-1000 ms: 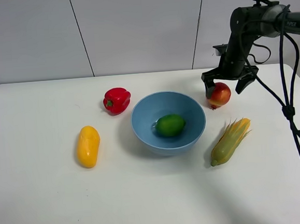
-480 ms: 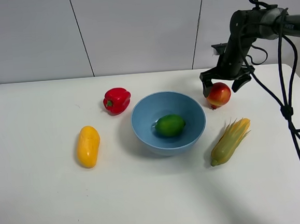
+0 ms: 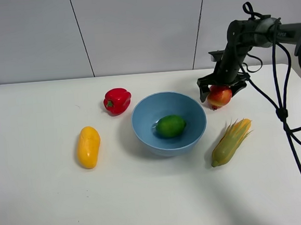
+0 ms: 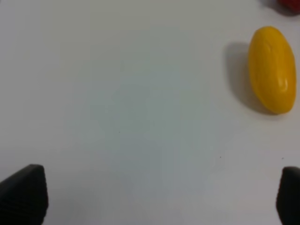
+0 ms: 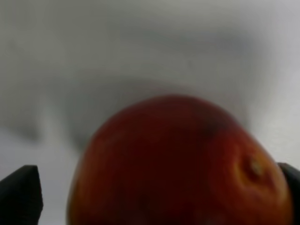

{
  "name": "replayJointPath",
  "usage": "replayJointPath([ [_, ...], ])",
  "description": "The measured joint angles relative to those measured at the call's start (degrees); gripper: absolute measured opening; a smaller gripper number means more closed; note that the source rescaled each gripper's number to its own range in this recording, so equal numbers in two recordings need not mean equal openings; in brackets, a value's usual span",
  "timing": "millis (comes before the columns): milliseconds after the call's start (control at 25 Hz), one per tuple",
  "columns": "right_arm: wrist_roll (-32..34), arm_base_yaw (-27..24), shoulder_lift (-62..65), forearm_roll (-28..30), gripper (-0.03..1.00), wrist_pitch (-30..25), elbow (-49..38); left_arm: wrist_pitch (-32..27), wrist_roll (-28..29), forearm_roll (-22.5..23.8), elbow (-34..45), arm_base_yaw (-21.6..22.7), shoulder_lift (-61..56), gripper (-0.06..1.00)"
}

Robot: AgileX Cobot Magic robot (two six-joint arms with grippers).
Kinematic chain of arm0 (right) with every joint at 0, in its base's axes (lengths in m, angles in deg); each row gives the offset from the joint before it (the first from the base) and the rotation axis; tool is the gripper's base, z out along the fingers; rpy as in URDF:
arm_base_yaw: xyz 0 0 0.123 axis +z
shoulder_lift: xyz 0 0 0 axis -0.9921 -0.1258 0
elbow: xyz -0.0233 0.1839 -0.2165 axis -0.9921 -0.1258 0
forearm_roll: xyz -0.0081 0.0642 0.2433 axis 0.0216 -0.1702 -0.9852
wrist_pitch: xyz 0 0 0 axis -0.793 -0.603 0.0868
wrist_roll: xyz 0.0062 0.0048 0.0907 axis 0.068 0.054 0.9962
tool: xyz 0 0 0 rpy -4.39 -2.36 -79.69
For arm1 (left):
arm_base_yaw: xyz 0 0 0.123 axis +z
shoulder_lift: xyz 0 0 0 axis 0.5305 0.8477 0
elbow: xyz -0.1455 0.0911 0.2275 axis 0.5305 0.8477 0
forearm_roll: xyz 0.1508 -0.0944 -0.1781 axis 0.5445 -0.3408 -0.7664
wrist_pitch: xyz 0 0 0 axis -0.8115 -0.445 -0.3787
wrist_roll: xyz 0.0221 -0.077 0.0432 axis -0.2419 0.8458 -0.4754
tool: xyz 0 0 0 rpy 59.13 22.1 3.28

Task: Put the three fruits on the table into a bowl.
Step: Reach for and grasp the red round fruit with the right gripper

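Right tool (image 3: 220, 90) is seen spread apart astride the pomegranate (image 3: 220, 97), a finger on each side; whether they touch it cannot be told. The pomegranate is set on the surface (image 3: 43, 204) near the far edge, toward the right-hand corner, just beside the bowl (image 3: 141, 124). The lime (image 3: 171, 125) is held inside the bowl. The mango (image 3: 88, 146) is laid toward the left edge, well apart from the bowl. Left tool (image 4: 157, 194) is spread wide above bare surface near the mango. A pepper (image 3: 117, 100) and a corn cob (image 3: 231, 141) flank the bowl.
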Motion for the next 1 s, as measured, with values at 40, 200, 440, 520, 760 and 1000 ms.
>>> replayJointPath([
  [40,-0.1,0.0,-0.4,-0.3,1.00,0.1,0.0,0.0,-0.1,0.0,0.0,0.0,0.0,1.00],
  [200,-0.3,0.0,-1.2,-0.6,1.00,1.3,0.0,0.0,-0.1,0.0,0.0,0.0,0.0,1.00],
  [440,-0.7,0.0,-1.3,-0.6,0.99,2.6,0.0,0.0,-0.1,0.0,0.0,0.0,0.0,1.00],
  [520,-0.7,0.0,-1.3,-0.6,0.95,2.7,0.0,0.0,-0.1,0.0,0.0,0.0,0.0,1.00],
  [760,-0.7,0.0,-1.3,-0.6,0.79,2.7,0.0,0.0,-0.1,0.0,0.0,0.0,0.0,1.00],
  [1000,-0.7,0.0,-1.3,-0.6,0.35,2.5,0.0,0.0,-0.1,0.0,0.0,0.0,0.0,1.00],
])
